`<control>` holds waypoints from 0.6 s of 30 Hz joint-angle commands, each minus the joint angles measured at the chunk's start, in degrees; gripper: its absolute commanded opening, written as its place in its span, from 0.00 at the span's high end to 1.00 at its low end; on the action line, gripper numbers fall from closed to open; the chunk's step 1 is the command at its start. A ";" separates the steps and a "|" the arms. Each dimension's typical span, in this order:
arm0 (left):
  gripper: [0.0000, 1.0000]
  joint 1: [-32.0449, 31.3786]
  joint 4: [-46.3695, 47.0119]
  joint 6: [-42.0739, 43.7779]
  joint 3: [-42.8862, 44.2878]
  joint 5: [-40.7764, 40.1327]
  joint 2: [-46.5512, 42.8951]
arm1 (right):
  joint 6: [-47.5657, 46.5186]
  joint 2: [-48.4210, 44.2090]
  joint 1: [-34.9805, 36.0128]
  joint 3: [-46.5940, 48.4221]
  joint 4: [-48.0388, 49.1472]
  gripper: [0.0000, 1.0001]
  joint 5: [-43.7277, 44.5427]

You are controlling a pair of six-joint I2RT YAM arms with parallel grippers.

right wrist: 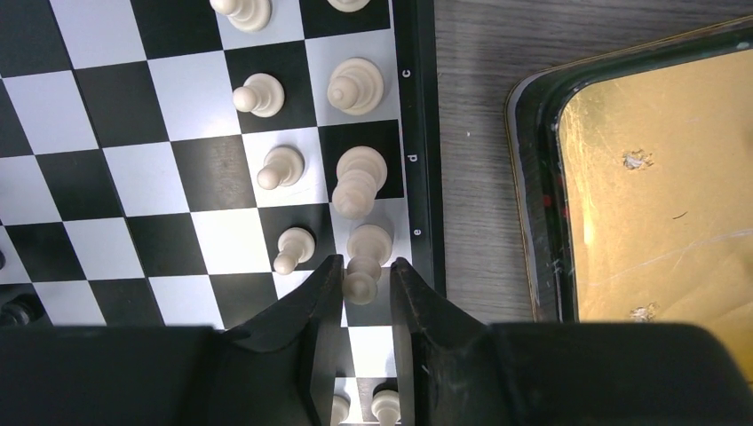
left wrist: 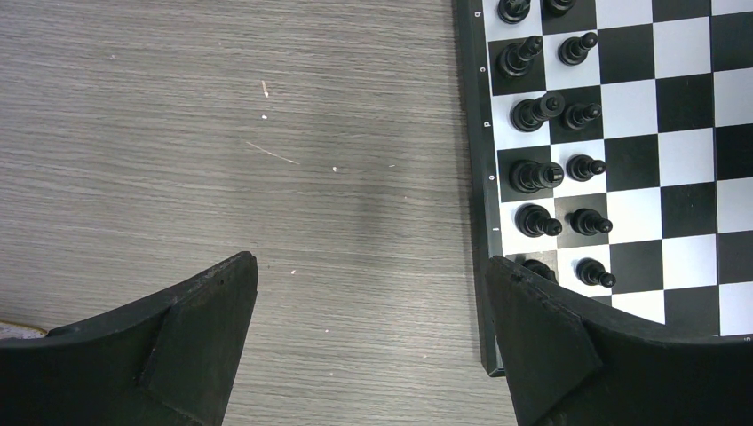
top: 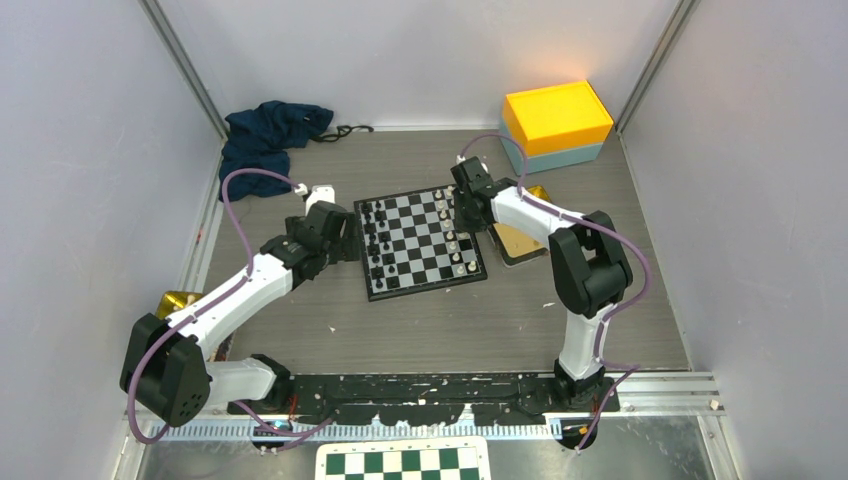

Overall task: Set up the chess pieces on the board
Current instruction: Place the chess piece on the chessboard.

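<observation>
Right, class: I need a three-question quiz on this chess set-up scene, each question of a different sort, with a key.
1. True or false: the left gripper has its jaws shut.
2. Which thing lies right beside the board on the side where the white pieces stand? A) gold tray B) blue cloth C) yellow box
3. Fill in: the right gripper has its fingers either side of a ____ piece in the board's edge row.
Key: 1 false, they are wide open above the table; 2 A; 3 white piece.

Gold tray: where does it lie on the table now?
In the top external view the gold tray lies right of the board, close beside its right edge, and the right arm partly covers it.
</observation>
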 commanded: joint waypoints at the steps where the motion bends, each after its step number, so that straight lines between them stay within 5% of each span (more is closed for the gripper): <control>1: 0.00 -0.32 2.28 0.06 0.29 -0.24 -1.19 | -0.76 -0.84 0.35 0.93 0.78 0.68 0.64; 18: 0.00 -0.32 2.05 -0.13 0.23 0.09 -1.28 | -1.54 -5.50 1.19 2.69 -1.63 0.62 1.39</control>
